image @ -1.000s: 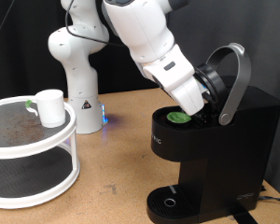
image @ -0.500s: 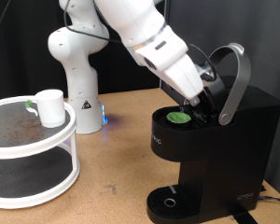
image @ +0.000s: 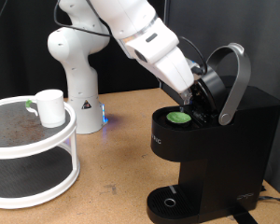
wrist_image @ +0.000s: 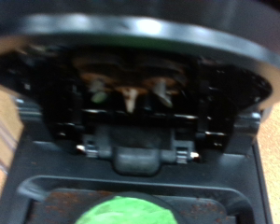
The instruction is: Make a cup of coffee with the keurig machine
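The black keurig machine (image: 229, 149) stands at the exterior view's right with its silver-grey lid handle (image: 235, 79) raised. A pod with a green top (image: 180, 118) sits in its open chamber. My gripper (image: 190, 95) hangs just above the pod, in front of the raised lid; its fingers are hidden against the black lid. The wrist view looks into the open lid's underside (wrist_image: 131, 93), with the green pod top (wrist_image: 131, 211) at the frame's edge; no fingers show there. The white mug (image: 50, 107) stands on the round tiered stand at the exterior view's left.
The white two-tier round stand (image: 28, 154) with dark shelves fills the exterior view's lower left. The arm's white base (image: 75, 70) stands behind on the wooden table. The machine's round drip tray (image: 168, 201) has no cup on it.
The arm has swung up and toward the exterior view's left, and the gripper has risen slightly from the pod. The pod stays in the chamber. The mug has not moved.
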### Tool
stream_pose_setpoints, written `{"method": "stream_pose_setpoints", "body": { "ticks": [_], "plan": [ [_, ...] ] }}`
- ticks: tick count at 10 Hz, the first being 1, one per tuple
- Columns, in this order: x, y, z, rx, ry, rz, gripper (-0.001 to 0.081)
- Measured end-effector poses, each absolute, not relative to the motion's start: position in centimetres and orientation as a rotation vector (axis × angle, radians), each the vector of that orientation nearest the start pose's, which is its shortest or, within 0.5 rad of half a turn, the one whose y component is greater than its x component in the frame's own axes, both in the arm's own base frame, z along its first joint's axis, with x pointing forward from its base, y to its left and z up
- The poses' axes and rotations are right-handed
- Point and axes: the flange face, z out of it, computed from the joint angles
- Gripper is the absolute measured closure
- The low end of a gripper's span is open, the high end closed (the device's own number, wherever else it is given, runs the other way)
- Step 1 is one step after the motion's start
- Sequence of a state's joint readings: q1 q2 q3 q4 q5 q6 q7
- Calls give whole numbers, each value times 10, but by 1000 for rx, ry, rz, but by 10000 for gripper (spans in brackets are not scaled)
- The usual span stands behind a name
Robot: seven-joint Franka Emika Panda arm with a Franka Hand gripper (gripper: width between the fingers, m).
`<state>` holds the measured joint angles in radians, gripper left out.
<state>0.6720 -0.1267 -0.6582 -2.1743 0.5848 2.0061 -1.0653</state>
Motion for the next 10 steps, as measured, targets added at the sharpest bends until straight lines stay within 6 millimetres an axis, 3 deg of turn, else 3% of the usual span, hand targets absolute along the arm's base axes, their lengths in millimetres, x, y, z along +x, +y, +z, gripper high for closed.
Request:
{"method": "stream_pose_setpoints", "body": {
  "ticks": [8, 10],
  "plan": [
    [479, -31, 534, -2217, -930, -517, -1],
    [475, -35, 538, -2217, -921, -501, -1]
  ]
}}
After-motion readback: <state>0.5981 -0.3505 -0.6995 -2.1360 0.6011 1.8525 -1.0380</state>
